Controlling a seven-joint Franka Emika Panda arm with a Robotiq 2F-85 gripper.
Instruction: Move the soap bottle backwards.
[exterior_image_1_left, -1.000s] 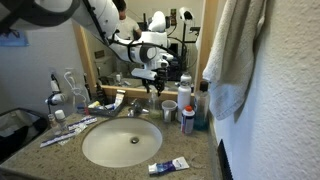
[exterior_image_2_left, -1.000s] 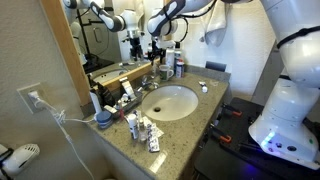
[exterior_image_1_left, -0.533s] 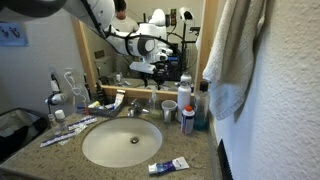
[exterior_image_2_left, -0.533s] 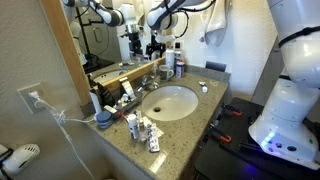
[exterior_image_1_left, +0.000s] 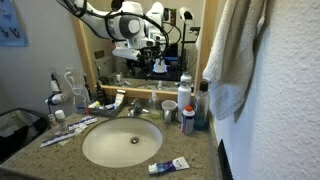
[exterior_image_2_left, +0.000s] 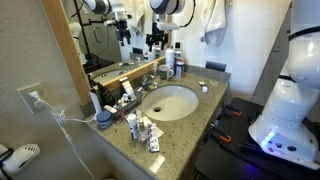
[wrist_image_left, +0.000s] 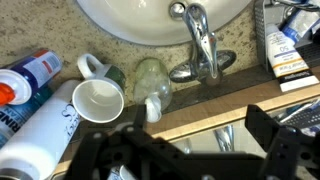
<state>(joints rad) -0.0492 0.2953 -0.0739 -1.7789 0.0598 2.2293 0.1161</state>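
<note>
Slim clear plastic soap bottle (wrist_image_left: 152, 83) stood at the back beside the white mug (wrist_image_left: 97, 101). The gripper (wrist_image_left: 190, 145) hung above it, jaws apart and empty. Looked pretty much done.

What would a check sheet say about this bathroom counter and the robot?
Surface: speckled stone counter around a round white sink, crowded.
Job's things: slim clear plastic soap bottle, upright beside the white cup and chrome faucet.
Clutter: white-and-blue toothpaste tube, tall white bottle, small red-labelled bottle.
Grippers: black gripper open, empty, high above the counter.
Cables: white cord from the wall outlet.
Surroundings: wood-framed mirror, hanging pale towel.
</note>
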